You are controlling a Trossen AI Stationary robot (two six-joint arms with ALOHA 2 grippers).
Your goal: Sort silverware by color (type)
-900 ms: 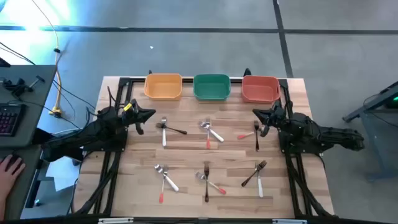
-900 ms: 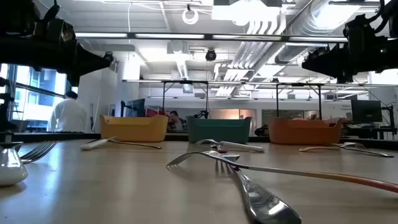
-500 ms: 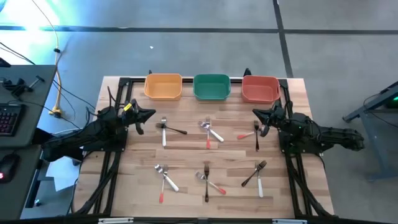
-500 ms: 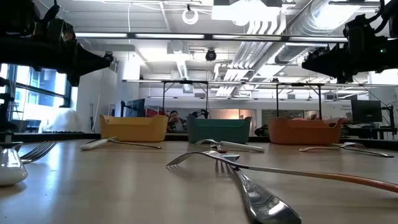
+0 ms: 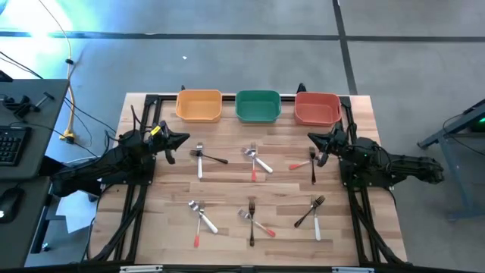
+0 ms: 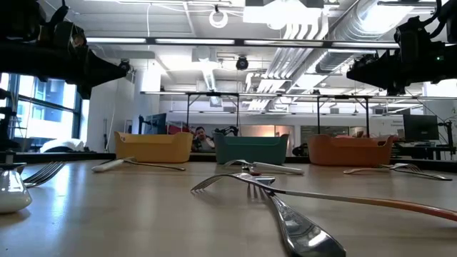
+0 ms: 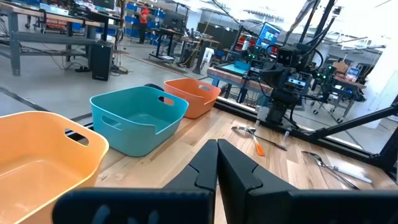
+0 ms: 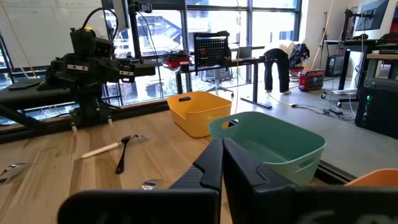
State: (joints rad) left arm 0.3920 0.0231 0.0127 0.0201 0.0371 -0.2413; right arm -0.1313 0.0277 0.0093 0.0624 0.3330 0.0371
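Both claws, left claw (image 5: 184, 139) and right claw (image 5: 311, 137), pinched narrow mid-frame above slatted wood desk (image 5: 227, 182); thin-handled metal silverware (image 5: 253, 162) scattered.

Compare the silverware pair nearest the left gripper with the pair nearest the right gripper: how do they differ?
The left pair, beside the shut left gripper, has one white handle and one black; the right pair, beside the shut right gripper, has one red-orange and one black. In the left pair the black handle angles out toward the table's middle; in the right pair the red-orange one does, and the black runs straight. Both pairs cross at their heads, and neither is held.
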